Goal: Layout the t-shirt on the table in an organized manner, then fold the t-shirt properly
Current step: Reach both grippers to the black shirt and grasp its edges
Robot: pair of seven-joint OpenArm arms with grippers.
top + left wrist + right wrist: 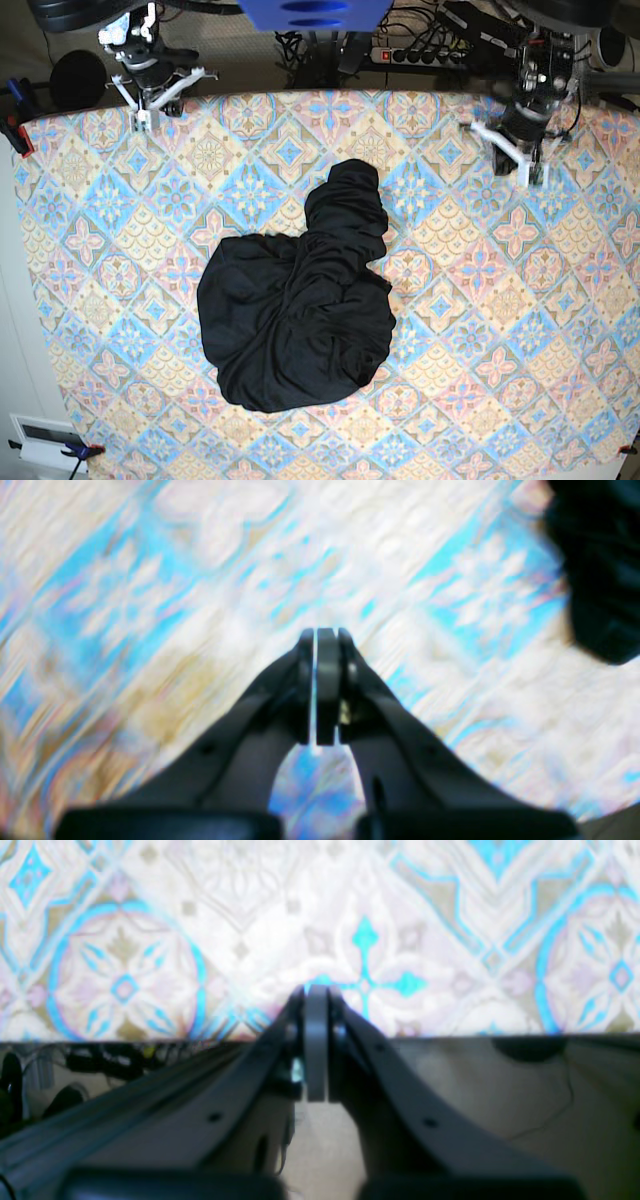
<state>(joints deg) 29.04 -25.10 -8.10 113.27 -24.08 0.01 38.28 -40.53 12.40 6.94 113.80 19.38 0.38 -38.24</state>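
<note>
The black t-shirt (295,300) lies bunched in a rumpled heap at the middle of the table (500,330), with one lobe reaching toward the back. In the left wrist view, a dark edge of the t-shirt (600,570) shows at the upper right, apart from my left gripper (322,632). That gripper is shut and empty over the patterned cloth. In the base view the left gripper (528,172) hangs over the back right of the table. My right gripper (316,989) is shut and empty at the table's back edge, at the back left corner (140,118) in the base view.
Behind the table's far edge run cables and a power strip (420,50). A black round object (75,80) sits off the back left corner. A white box (45,440) sits on the floor at the front left. Floor (525,1100) shows below the edge in the right wrist view.
</note>
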